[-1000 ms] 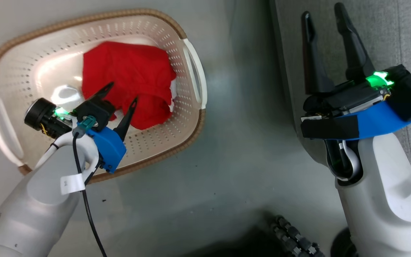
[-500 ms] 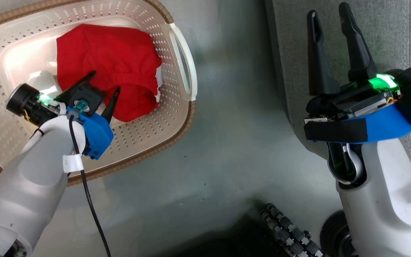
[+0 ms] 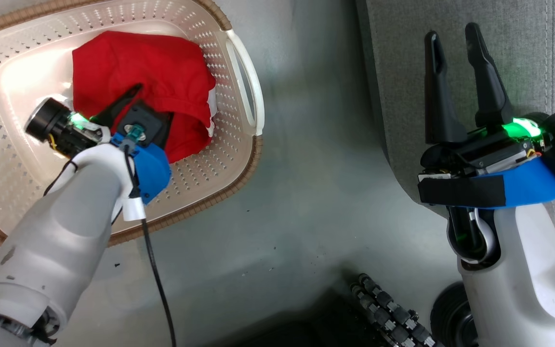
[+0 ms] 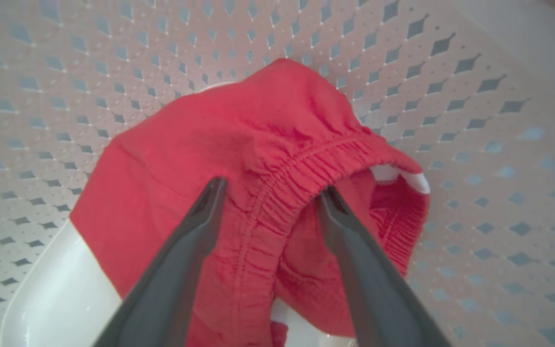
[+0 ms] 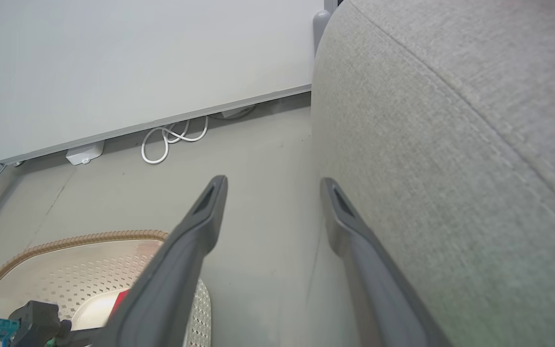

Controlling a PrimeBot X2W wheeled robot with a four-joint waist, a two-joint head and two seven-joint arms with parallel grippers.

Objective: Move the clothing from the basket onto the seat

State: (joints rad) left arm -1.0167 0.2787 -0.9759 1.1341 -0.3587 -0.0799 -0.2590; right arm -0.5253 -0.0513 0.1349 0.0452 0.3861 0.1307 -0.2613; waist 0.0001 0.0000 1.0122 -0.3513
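1 basket (image 3: 17,96), cream-white and perforated, with a brown woven-look rim and a white handle (image 3: 246,82), is recorded on the grey floor (image 3: 316,193) and is taken as the reference for every entry below. The clothing (image 3: 147,72), red fabric with a gathered elastic band (image 4: 297,168) and a strip of white trim (image 4: 415,180), is contained inside the basket, bunched on its bottom toward the handle side. The left gripper (image 4: 272,188) is located inside the basket, directly over the clothing. Its 2 dark fingers are spread wide, with the tips set on either side of the elastic band, and nothing is clamped between them. Whether the tips press into the fabric cannot be told. 1 black cable (image 3: 154,279) is draped from the left wrist across the basket's near rim. The seat (image 3: 523,48), light grey upholstery with a stitched seam, is placed to the right of the basket and is separated from it by a strip of floor. The right gripper (image 3: 452,33) is positioned well to the right of the basket, outside it. Its 2 fingers are fully parted and nothing is held. 1 looped white cord (image 5: 171,140) is noted on the floor beyond the basket, at the foot of a pale wall (image 5: 113,58).
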